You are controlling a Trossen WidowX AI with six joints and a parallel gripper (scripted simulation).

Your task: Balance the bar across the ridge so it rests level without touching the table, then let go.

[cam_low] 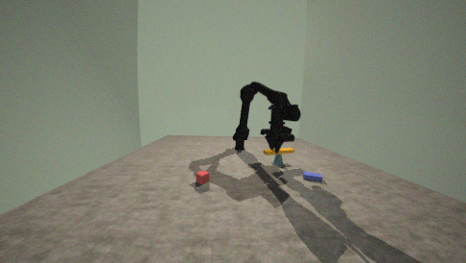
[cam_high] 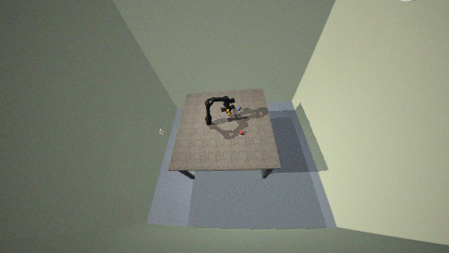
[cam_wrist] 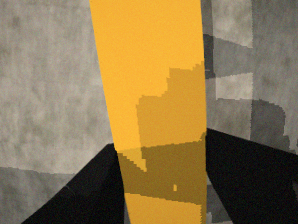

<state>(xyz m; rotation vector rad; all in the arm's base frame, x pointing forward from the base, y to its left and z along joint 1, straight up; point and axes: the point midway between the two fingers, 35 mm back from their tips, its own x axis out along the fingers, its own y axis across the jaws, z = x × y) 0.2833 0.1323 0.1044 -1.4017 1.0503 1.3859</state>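
Lying crosswise (nearly level), yellow bar (cam_high: 228,112) (cam_low: 286,151) (cam_wrist: 152,60) tops the ridge (cam_low: 278,160)

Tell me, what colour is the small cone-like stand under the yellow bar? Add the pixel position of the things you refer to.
Dull blue-green (cam_low: 278,161), best seen in the exterior view.

Bar (cam_high: 228,112) (cam_low: 286,151) (cam_wrist: 150,45) showing plain orange-yellow, ridge (cam_low: 278,160) showing grey-teal, cube (cam_high: 240,132) (cam_low: 202,178) glowing red, small block (cam_high: 239,109) (cam_low: 313,177) showing blue, arm (cam_high: 208,111) (cam_low: 244,112) showing black, tabletop (cam_high: 217,152) (cam_low: 144,221) (cam_wrist: 45,90) showing mottled grey-brown, walls (cam_high: 222,46) (cam_low: 221,62) showing pale green, floor (cam_high: 254,203) showing blue-grey
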